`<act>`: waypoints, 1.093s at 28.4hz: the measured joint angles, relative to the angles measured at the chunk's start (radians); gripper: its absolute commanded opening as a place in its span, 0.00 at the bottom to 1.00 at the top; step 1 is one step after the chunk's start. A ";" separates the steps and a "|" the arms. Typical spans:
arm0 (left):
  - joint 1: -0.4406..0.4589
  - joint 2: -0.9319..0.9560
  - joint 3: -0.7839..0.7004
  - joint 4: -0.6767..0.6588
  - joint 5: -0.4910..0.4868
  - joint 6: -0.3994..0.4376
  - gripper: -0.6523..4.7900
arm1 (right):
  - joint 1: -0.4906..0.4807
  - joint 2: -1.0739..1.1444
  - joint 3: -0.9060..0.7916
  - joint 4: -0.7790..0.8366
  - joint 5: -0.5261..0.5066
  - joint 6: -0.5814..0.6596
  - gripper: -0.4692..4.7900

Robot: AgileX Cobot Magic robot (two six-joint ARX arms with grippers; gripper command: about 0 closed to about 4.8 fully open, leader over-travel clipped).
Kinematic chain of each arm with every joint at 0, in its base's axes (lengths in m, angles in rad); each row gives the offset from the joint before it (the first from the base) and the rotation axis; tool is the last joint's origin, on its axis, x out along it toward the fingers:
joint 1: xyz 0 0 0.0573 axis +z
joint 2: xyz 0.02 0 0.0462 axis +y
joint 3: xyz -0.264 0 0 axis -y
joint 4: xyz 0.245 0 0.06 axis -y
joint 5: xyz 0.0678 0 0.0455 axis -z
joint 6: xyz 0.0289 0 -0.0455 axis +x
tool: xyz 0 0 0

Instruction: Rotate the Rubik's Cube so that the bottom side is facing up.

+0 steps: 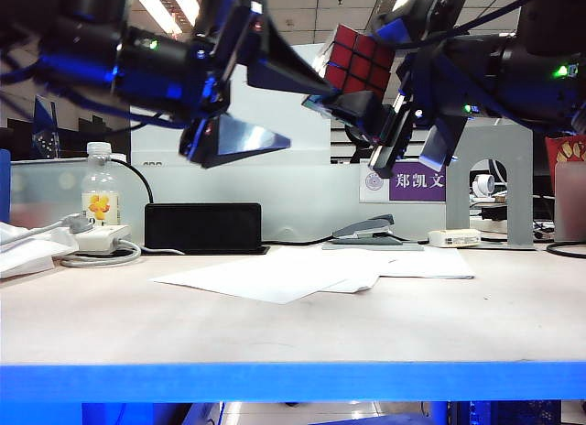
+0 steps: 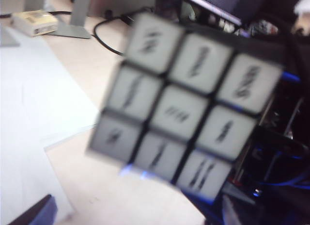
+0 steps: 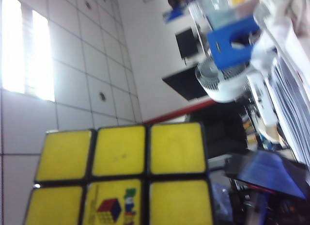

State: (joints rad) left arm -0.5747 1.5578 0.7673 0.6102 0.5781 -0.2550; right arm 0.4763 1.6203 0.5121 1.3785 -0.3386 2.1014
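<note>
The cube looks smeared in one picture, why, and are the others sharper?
Left wrist view: the Rubik's Cube is blurred, white stickers smeared. Right wrist view: its yellow face is sharp, ceiling lights glare. Exterior view: crisp but backlit, both grippers dark.

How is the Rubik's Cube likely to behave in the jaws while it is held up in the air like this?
The Rubik's Cube looks rigid, so the right gripper probably won't deform it. Its glossy stickers may let it slip. The left gripper stands open beside it, so one grip alone seems to carry it.
</note>
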 measured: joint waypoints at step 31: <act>-0.014 0.047 0.232 -0.203 0.050 0.222 1.00 | 0.010 0.001 0.000 0.001 -0.079 -0.003 0.47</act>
State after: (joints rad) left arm -0.5892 1.6047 0.9993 0.4072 0.6281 -0.0326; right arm 0.4866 1.6211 0.5125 1.3792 -0.4179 2.0979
